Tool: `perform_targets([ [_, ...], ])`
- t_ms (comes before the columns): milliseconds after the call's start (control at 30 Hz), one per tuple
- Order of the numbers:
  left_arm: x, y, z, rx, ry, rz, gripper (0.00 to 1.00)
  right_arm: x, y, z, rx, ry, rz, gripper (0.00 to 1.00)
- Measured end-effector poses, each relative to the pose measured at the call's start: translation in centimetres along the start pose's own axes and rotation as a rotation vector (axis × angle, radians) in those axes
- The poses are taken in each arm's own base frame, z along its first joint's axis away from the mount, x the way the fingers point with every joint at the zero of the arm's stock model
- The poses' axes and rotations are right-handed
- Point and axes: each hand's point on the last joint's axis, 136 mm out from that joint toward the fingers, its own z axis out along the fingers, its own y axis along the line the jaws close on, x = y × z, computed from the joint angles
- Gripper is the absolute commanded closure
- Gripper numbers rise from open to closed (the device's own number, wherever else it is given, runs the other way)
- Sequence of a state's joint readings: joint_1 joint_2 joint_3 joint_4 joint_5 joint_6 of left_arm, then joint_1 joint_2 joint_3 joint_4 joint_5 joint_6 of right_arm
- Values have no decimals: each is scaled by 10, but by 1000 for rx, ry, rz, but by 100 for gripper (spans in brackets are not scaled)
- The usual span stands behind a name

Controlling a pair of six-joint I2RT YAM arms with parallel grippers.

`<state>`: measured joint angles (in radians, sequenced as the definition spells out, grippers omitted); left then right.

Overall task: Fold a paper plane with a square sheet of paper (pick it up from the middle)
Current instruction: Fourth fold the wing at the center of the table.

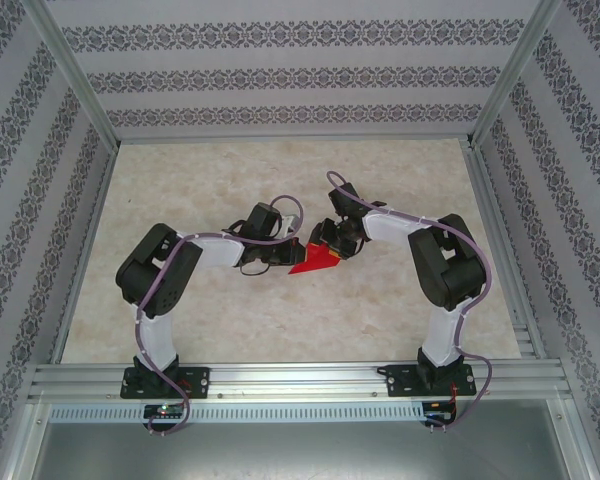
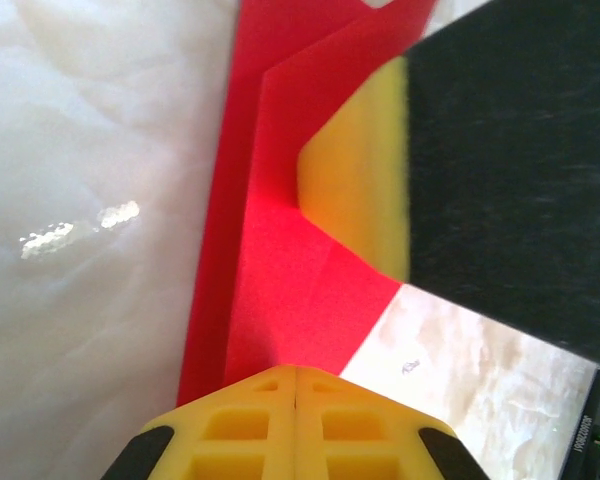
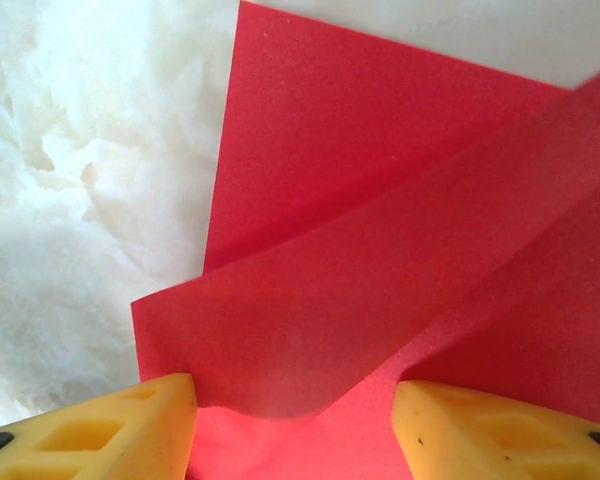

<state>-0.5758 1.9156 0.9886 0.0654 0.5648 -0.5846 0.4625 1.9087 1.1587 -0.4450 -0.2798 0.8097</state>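
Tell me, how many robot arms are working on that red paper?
2. The left arm reaches in from the left and the right arm from the right. They meet at the red paper mid-table. No others appear hidden.

Lab: aluminium frame (image 1: 300,375), wallpapered walls (image 1: 300,70)

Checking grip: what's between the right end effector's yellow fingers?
Right wrist view: a lifted flap of the creased bright red paper lies inside the open right end effector.

Folded paper (image 1: 315,262) on table (image 1: 230,320), left end effector (image 1: 288,255) on its left edge, right end effector (image 1: 332,243) at its right
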Motion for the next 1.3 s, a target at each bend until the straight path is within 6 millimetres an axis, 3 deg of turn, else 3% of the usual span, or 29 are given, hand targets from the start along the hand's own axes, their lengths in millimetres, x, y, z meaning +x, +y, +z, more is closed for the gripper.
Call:
perform_targets([
  [567, 0, 7, 2, -35, 12, -15, 94, 0, -8, 5, 54, 29, 23, 55],
  [1300, 0, 11, 6, -57, 35, -29, 95, 1, -12, 8, 110, 84, 48, 55],
])
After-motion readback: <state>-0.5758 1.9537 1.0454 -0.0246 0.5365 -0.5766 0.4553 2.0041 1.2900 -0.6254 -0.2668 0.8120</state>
